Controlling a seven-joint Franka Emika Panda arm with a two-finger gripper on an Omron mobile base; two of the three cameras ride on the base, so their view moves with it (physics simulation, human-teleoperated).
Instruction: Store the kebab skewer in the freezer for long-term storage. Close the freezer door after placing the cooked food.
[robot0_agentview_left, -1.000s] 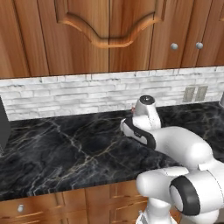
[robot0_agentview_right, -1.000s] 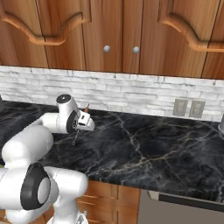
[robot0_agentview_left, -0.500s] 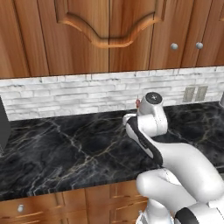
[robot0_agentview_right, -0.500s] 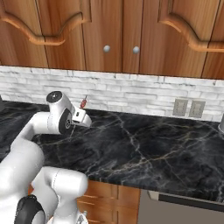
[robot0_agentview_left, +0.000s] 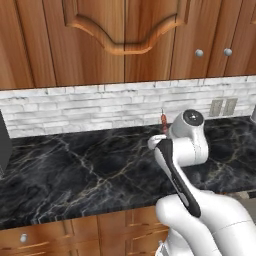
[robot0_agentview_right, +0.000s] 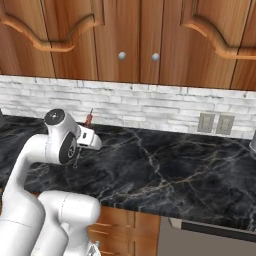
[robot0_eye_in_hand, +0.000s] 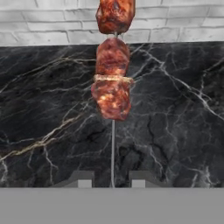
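The kebab skewer (robot0_eye_in_hand: 113, 78) is held by its thin bare stick between the two fingertips (robot0_eye_in_hand: 81, 178) of the hand (robot0_eye_in_hand: 111, 180), which are closed on it; red and brown chunks are stacked along its far end. In the hand view the skewer is seen pointing away from the hand, above the black marble table (robot0_eye_in_hand: 175, 122) and toward the white brick backsplash (robot0_eye_in_hand: 52, 22).

In the left base view the skewer's red tip (robot0_agentview_left: 163, 119) is seen just behind the white wrist, in front of the backsplash. In the right base view the skewer (robot0_agentview_right: 88, 119) is seen rising tilted above the wrist, clear of the table (robot0_agentview_right: 165, 160). Wooden cabinets (robot0_agentview_right: 135, 40) are set above the backsplash, and a wall outlet (robot0_agentview_right: 216, 124) is placed to the right.
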